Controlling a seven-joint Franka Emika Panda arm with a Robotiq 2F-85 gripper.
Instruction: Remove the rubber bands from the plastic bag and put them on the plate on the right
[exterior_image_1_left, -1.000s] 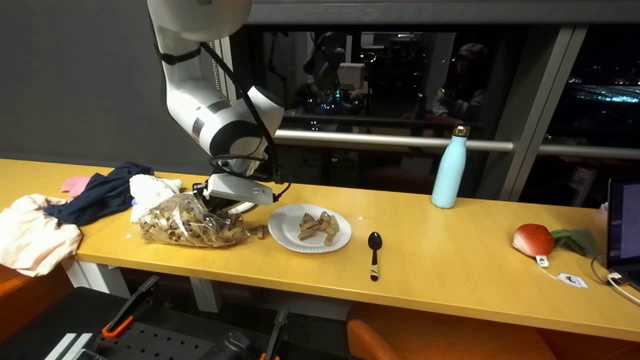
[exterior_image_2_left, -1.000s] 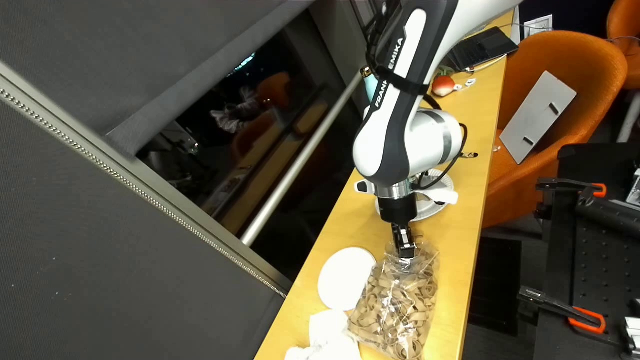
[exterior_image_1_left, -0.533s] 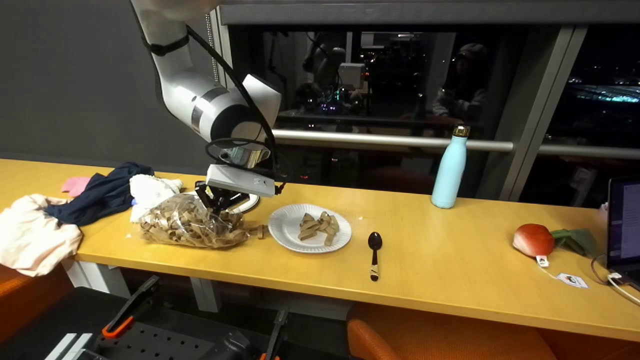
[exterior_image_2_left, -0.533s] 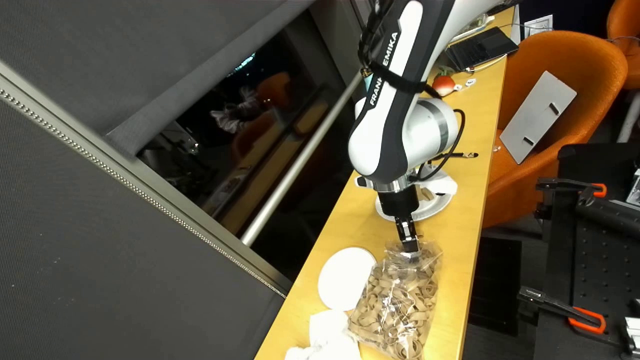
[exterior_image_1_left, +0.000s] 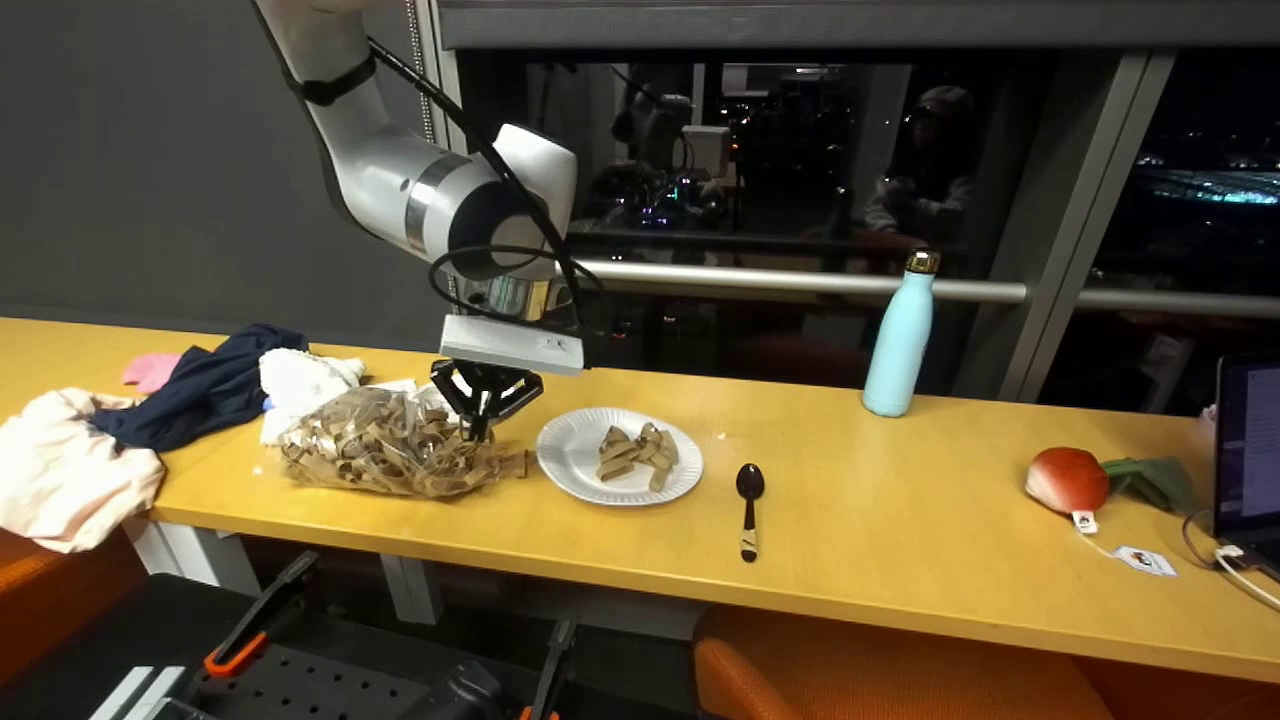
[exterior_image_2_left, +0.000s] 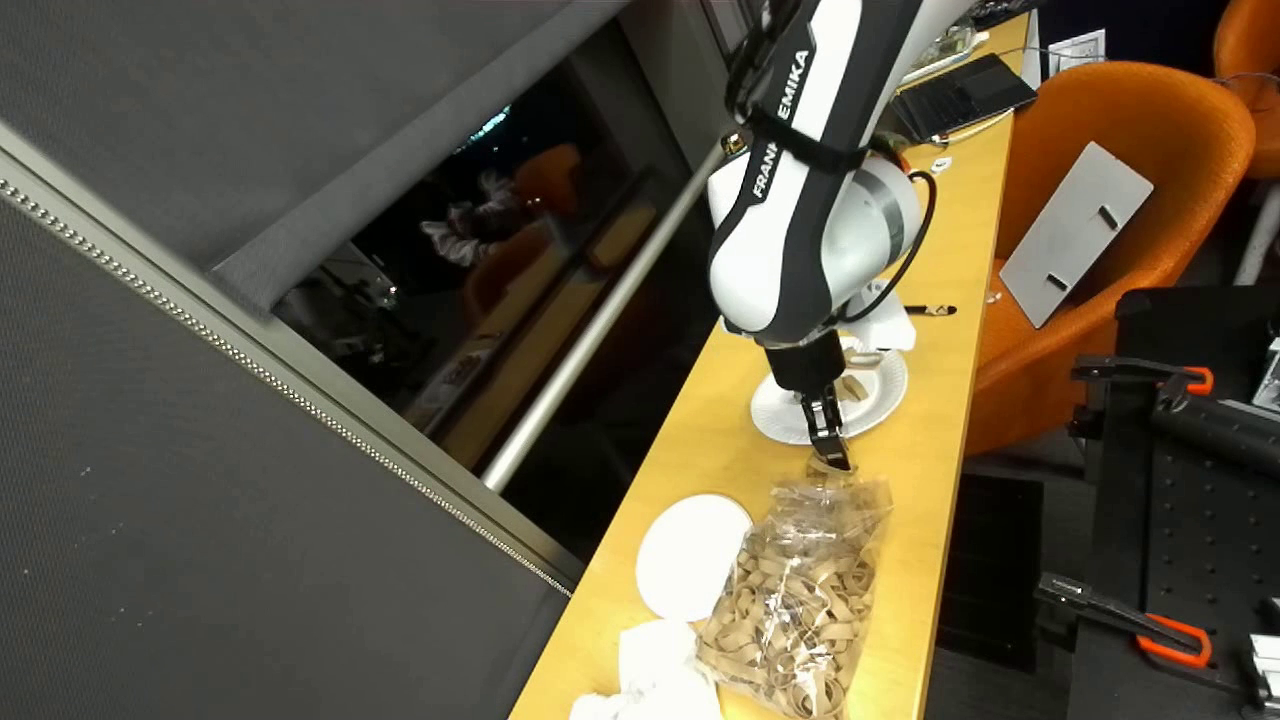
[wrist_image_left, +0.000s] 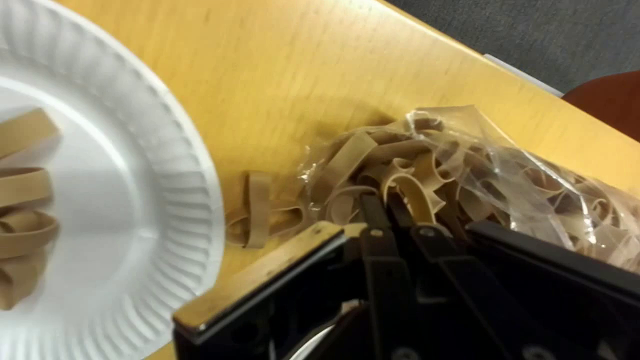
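The clear plastic bag (exterior_image_1_left: 372, 445) full of tan rubber bands lies on the table; it also shows in an exterior view (exterior_image_2_left: 790, 610) and the wrist view (wrist_image_left: 555, 200). My gripper (exterior_image_1_left: 478, 432) is just outside and above the bag's mouth, its fingers close together. In the wrist view the fingertips (wrist_image_left: 384, 202) pinch a tan rubber band (wrist_image_left: 422, 200), whose loop stands around one fingertip; a tan band also shows at the tips in an exterior view (exterior_image_2_left: 826, 467). The white paper plate (exterior_image_1_left: 572, 440) to the right holds several bands (exterior_image_1_left: 637, 455).
A loose band (wrist_image_left: 258, 210) lies between bag and plate. A second white plate (exterior_image_2_left: 690, 560) stands beside the bag. Clothes (exterior_image_1_left: 200, 395) lie left of the bag. A black spoon (exterior_image_1_left: 749, 510), a blue bottle (exterior_image_1_left: 898, 340) and a red vegetable toy (exterior_image_1_left: 1066, 480) lie or stand farther right.
My gripper has moved up and out of the bag's mouth, toward the plate with the bands. A band now shows at its fingertips. The bag's mouth shifted slightly toward the plate.
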